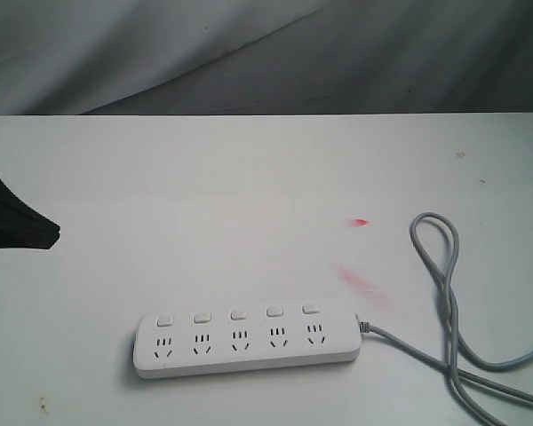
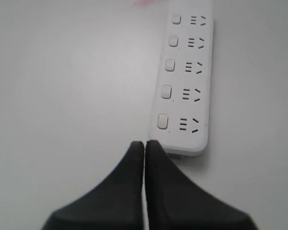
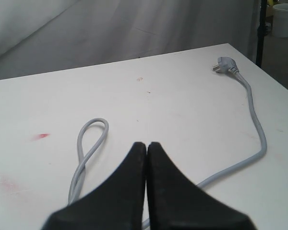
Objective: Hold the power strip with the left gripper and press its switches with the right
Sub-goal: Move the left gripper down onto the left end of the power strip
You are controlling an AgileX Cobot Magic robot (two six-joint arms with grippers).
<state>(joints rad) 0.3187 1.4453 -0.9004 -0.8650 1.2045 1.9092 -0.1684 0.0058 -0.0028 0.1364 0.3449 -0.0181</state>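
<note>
The white power strip (image 1: pixel 245 342) lies flat near the table's front edge, its row of switches (image 1: pixel 238 314) on the far side of the sockets. Its grey cord (image 1: pixel 444 293) leaves the right end and loops back. In the left wrist view the power strip (image 2: pixel 186 76) stretches away with its switches (image 2: pixel 169 65) in a line. My left gripper (image 2: pixel 145 143) is shut and empty, short of the strip's near end; in the exterior view the left gripper (image 1: pixel 44 235) sits at the left edge. My right gripper (image 3: pixel 146 144) is shut and empty above the cord (image 3: pixel 86 153), outside the exterior view.
Red smudges (image 1: pixel 362 284) mark the white table (image 1: pixel 249 195) behind the strip's right end. The cord's plug (image 3: pixel 224 64) lies toward the table's far corner in the right wrist view. A grey cloth backdrop (image 1: pixel 266 53) hangs behind the table.
</note>
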